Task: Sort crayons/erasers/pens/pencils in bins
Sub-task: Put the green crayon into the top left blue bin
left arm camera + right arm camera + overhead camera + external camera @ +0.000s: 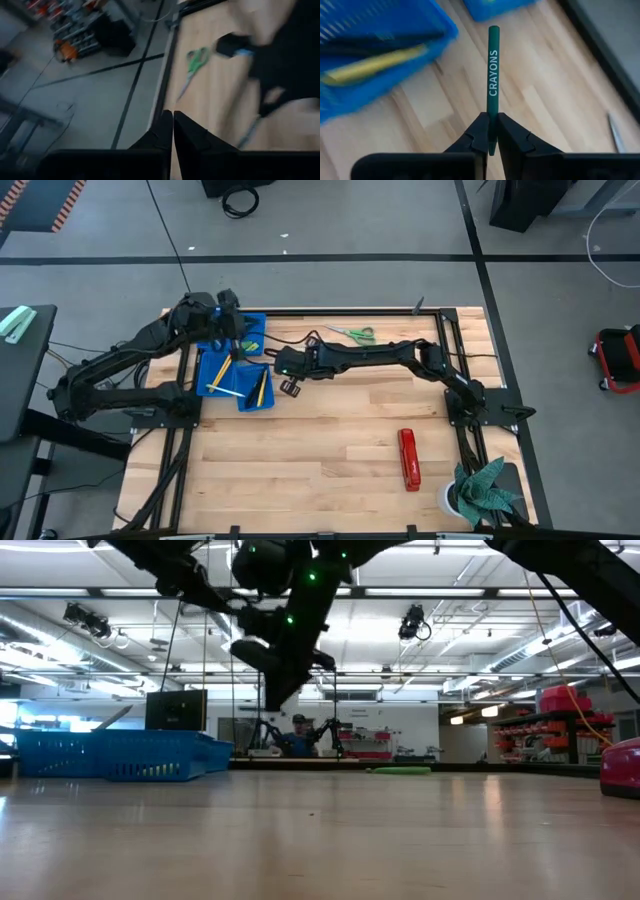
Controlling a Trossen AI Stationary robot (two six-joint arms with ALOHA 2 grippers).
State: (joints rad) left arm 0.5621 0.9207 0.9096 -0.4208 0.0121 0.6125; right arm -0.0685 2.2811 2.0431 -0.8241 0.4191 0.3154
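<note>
Right wrist view shows the right pincer [490, 131] clamped on the base of a green crayon [493, 75], held out lengthwise above the bench [540, 100] beside the blue bins [235, 370], presumably for dropping in, while the left pincer [173, 131], closed empty, waits over the bins.

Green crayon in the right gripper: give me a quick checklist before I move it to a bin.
1. Grip: right gripper shut on the green crayon, held by one end. Ok.
2. Crayon straight between the fingers. Ok.
3. Position: gripper beside the bins, not yet over one. Ok.
4. Which bin takes crayons: cannot tell.
5. Left gripper shut, empty, up over the bins. Crowding risk: yes.
</note>
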